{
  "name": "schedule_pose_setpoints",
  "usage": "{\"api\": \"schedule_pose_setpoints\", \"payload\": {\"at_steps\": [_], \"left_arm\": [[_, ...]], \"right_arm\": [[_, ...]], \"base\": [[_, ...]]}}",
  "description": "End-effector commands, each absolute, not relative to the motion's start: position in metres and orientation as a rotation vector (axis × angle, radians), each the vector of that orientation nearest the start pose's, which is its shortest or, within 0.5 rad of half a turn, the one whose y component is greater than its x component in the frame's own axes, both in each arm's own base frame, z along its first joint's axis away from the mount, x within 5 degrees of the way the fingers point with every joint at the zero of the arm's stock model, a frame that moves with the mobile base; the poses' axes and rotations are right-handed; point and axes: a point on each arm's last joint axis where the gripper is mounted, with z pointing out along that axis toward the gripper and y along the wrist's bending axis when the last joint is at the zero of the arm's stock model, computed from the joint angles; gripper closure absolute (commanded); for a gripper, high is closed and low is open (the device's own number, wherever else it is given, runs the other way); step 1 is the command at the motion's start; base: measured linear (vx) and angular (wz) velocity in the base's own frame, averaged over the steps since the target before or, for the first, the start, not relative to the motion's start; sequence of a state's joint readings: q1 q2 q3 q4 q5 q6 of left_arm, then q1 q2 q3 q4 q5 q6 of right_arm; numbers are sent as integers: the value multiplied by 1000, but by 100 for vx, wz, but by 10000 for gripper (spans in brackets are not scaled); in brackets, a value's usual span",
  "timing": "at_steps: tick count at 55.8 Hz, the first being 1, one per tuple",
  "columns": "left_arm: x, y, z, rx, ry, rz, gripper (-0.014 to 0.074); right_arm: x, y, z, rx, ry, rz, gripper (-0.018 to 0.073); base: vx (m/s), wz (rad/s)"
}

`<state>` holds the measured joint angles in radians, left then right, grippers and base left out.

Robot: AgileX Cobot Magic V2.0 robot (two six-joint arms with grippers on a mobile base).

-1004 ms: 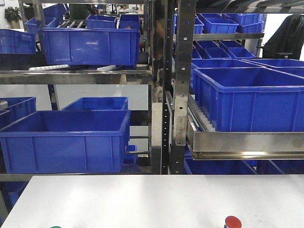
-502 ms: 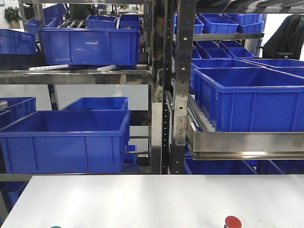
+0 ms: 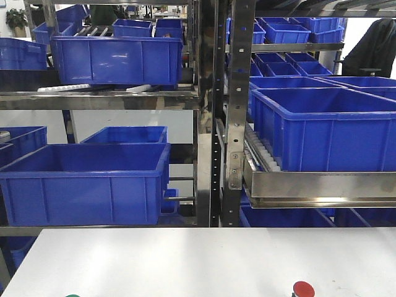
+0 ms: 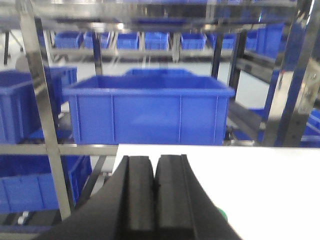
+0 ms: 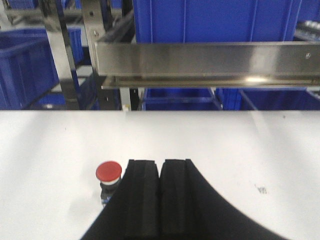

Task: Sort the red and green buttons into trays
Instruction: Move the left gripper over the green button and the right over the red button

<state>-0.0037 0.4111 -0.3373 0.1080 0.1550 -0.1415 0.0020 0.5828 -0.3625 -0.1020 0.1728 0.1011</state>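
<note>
My left gripper (image 4: pixel 155 167) is clenched, pads pressed together, grasping nothing. Just right of it on the white table (image 3: pixel 185 260) lies one blurred green sliver, probably the green button (image 4: pixel 224 215). One red button (image 5: pixel 108 171) stands upright just left of my right gripper (image 5: pixel 160 170), which is likewise clenched and empty.

We hold our left gripper (image 4: pixel 155 165) with its two black jaws pressed flat together, only a thin seam showing between them, pointing straight ahead from the wrist. Our right gripper (image 5: pixel 160 167) sits the same way, jaws closed face to face, reaching forward.
</note>
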Motion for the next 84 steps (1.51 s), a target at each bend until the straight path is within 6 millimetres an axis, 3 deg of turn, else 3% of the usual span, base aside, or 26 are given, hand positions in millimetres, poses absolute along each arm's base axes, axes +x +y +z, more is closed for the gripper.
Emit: {"api": "schedule_pose_setpoints", "payload": {"at_steps": [1,11,21,26,32,41,51,62,71,84], "left_arm": [[103,0,303,-12,1588,-12,571],[105,0,304,26,1580,22,474],[104,0,298,21,1647,28,268],[104,1,292,11,1708,26,159],[104,1,291,5,1720,21,88],[111,0,281,-19,1749,-12,73],[129,-2,266,-92,1798,-90,73],[156,-20,256,48,1800,-148,73],[182,-44,229,162,1945,-207,73],[213,-54,193,176,2006,-208,71]], "right_arm": [[135,-1,287,-12,1781,-25,458],[143,-1,284,-15,1791,-22,290],[145,0,285,-18,1771,-19,83],[145,0,285,-14,1773,-16,22],[145,-1,282,-3,1801,-11,6],[145,-1,281,-1,1790,-6,6],[143,1,266,3,1730,16,6],[141,1,262,1,1710,21,6],[141,1,262,1,1711,21,6],[141,1,262,1,1711,20,6]], "base": [[0,0],[0,0],[0,0],[0,0],[0,0],[0,0],[0,0],[0,0],[0,0],[0,0]]}}
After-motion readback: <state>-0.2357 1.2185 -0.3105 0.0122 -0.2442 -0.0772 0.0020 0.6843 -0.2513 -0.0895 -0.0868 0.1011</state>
